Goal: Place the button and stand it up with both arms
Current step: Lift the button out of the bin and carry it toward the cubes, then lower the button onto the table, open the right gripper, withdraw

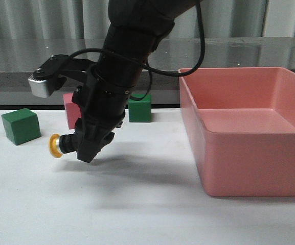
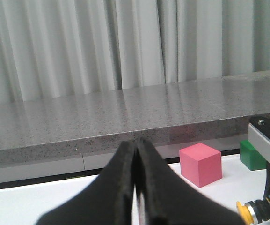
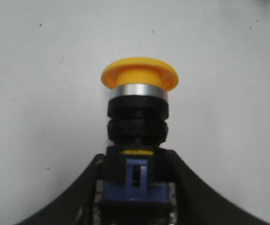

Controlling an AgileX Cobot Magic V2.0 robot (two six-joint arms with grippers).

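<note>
My right gripper [image 1: 82,146] is shut on the bluish base of the button [image 1: 60,144]. The button lies on its side, its yellow cap pointing left, low over the white table [image 1: 137,204]. In the right wrist view the button [image 3: 138,112] sticks out from between the fingers of the right gripper [image 3: 135,161], with the yellow cap farthest from the wrist. My left gripper [image 2: 137,145] is shut with nothing in it and does not show in the front view. From the left wrist the button [image 2: 254,212] appears off to one side, apart from the left fingers.
A pink cube [image 1: 71,109] stands just behind the right gripper, with a green cube [image 1: 20,125] to its left and another green cube [image 1: 140,108] behind the arm. A large pink bin [image 1: 249,163] fills the right side. A grey counter runs along the back.
</note>
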